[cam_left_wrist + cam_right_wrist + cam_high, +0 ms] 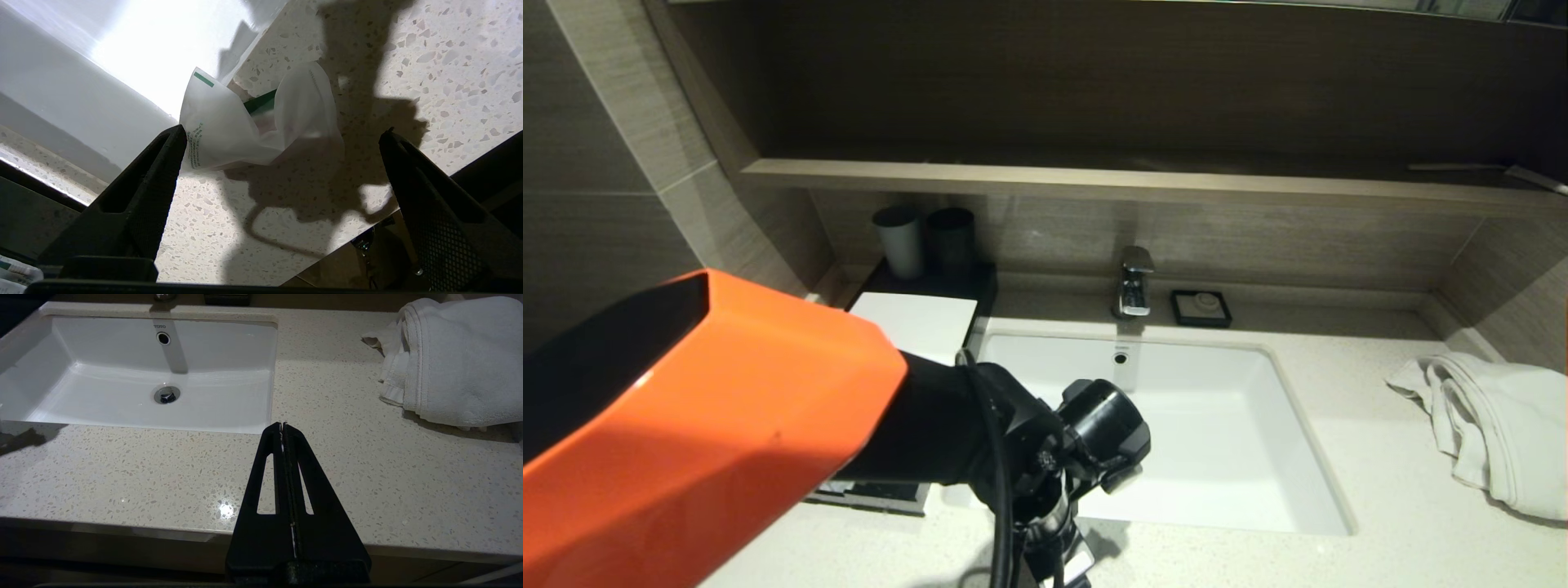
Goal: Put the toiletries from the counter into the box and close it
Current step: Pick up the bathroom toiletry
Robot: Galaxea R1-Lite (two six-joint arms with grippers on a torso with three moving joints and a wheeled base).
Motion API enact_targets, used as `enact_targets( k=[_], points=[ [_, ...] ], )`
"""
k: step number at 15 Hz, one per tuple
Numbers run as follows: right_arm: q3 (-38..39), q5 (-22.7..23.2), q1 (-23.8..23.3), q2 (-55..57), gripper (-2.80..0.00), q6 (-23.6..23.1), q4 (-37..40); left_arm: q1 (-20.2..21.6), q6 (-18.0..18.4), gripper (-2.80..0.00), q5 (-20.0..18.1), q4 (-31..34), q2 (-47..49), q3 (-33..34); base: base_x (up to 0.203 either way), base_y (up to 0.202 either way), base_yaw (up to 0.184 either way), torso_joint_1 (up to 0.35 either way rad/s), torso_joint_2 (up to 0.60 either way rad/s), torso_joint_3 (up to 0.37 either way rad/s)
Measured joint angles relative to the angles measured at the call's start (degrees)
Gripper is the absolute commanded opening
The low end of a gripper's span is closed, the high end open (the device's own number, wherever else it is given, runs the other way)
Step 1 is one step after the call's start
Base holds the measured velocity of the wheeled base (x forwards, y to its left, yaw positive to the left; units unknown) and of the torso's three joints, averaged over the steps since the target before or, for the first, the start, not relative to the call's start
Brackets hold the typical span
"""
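The left hand (282,143) hangs over the front strip of the desk (429,53), spread wide and holding nothing. A crumpled translucent packet (253,118) with green marks lies between its fingers, one corner against one fingertip (173,141) and well clear of the other. The packet sits right at the sink (81,81) rim, its upper corner jutting over the basin; the desk's front edge is close behind the hand.

The box (923,322) stands on the desk to the left of the sink, mostly hidden by the left arm.

The right hand (282,426) is pressed together and empty, over open desk between the sink and the towel (457,359).
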Motion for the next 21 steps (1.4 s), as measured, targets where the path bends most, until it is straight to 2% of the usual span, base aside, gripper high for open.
enact_targets(
  k=[16,17,18,21],
  points=[
    [0.00,0.02,0.00,0.00,-2.80,-0.01,0.01,0.05,-0.05,0.00,0.00,0.02,0.61,0.30,0.000,0.000,0.000,0.000,0.00,0.000],
    [0.00,0.02,0.00,0.00,-2.80,-0.02,0.00,0.05,-0.04,-0.61,0.02,0.09,0.63,0.32,0.000,0.000,0.000,0.000,0.00,0.000],
    [0.00,0.00,0.00,0.00,-2.80,-0.02,0.00,0.05,-0.05,-2.80,0.05,0.12,0.63,0.32,0.000,0.000,0.000,0.000,0.00,0.000],
    [0.00,0.02,0.00,0.00,-2.80,0.00,-0.01,0.05,-0.08,-2.80,0.10,0.20,0.63,0.34,0.000,0.000,0.000,0.000,0.00,0.000]
  ],
)
